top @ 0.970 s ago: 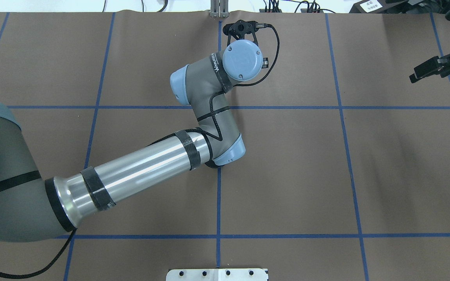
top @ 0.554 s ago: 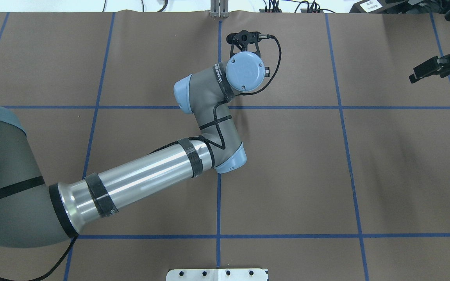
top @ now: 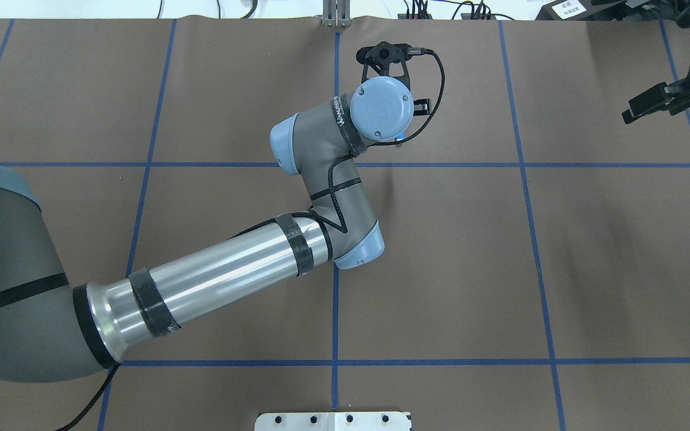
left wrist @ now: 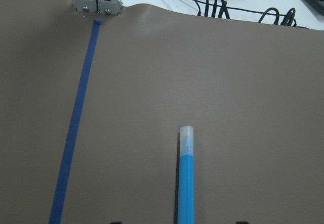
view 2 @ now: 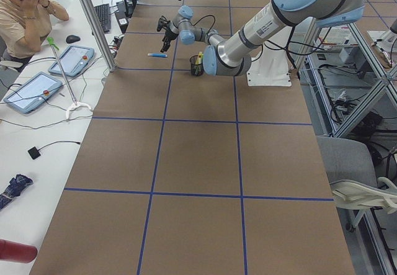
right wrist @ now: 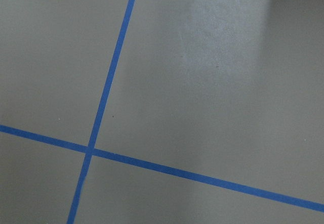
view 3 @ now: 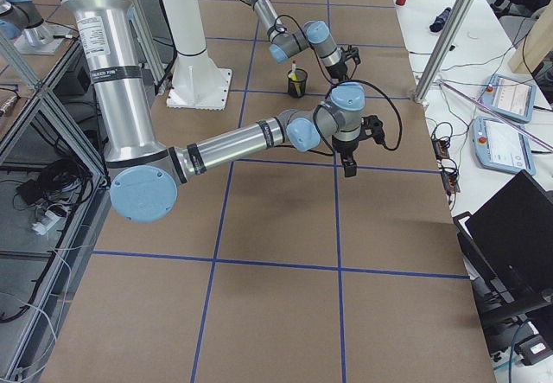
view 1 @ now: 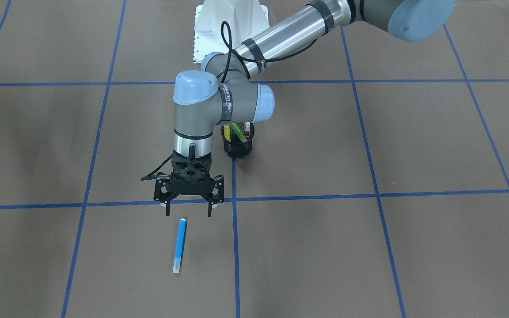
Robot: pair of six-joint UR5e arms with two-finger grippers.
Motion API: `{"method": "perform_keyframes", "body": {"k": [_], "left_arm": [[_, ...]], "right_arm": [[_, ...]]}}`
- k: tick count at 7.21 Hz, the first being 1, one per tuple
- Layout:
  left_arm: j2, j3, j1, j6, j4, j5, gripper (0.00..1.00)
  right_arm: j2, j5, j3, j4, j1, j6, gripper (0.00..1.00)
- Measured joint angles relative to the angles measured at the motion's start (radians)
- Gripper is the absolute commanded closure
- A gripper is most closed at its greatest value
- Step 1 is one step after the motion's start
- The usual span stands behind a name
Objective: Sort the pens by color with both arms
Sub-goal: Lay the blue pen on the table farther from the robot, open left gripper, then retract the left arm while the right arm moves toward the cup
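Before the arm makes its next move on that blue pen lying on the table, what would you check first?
1. Fingers of the left gripper open and empty: ok.
2. Slim blue pen with a pale cap lying flat and unobstructed on the brown table: ok.
3. Fingers round the pen: not ok; it lies clear of the fingertips.
4. The black mesh cup upright, holding the remaining pens: ok.
5. The right gripper well away: ok; open or shut: cannot tell.

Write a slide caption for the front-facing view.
Left gripper hangs open near a blue pen lying flat on the table; other pens stand in a black cup behind it.
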Motion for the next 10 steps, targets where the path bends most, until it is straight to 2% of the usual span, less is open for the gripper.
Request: {"method": "perform_keyframes", "body": {"k": [2, 5, 7, 9, 10], "left_arm": [[0.018, -0.106, -0.037, 0.005, 0.109, -0.120, 0.01], [0.101, -0.353, -0.112, 0.122, 0.458, -0.376, 0.01], [0.225, -0.570, -0.181, 0.284, 0.680, -0.504, 0.02], [0.394, -0.777, -0.270, 0.478, 0.812, -0.594, 0.02], [0.445, -0.843, -0.309, 0.572, 0.873, -0.614, 0.02]], "right_arm": [[0.026, 0.001, -0.009, -0.007, -0.001, 0.001, 0.00], [0.044, 0.003, -0.012, -0.012, -0.002, 0.014, 0.00], [0.089, 0.006, -0.006, -0.051, -0.018, 0.094, 0.00], [0.180, 0.007, 0.002, -0.182, -0.048, 0.163, 0.01], [0.241, 0.009, 0.003, -0.261, -0.074, 0.211, 0.01]]}}
